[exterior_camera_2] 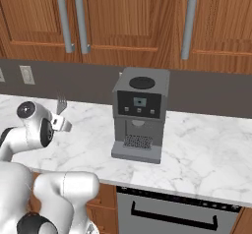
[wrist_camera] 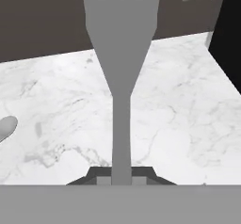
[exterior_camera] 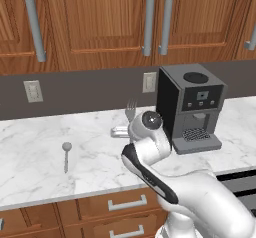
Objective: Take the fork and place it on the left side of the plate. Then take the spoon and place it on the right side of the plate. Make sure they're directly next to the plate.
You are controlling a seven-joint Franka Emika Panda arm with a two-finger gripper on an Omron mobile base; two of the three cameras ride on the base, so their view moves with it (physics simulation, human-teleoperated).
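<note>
Claw (wrist_camera: 121, 180) clamped on fork (wrist_camera: 121, 53) handle, tines toward the back wall, across the claw's axis, above worktop (exterior_camera: 40, 152); spoon (exterior_camera: 66, 154) near front edge, left.

A black coffee machine (exterior_camera: 192, 107) stands on the white marble counter (exterior_camera: 40, 157), just right of the pincer. Wooden cabinets (exterior_camera: 100, 17) hang above it.

The thin metal fork (wrist_camera: 121, 53) is plain grey. The small metal spoon (exterior_camera: 66, 154) is grey too. The stone table (exterior_camera: 40, 157) is white with soft grey swirls. The boxy coffee machine (exterior_camera: 190, 107) is dark grey and black. The wooden cupboards (exterior_camera: 100, 17) are reddish brown with grey handles.
</note>
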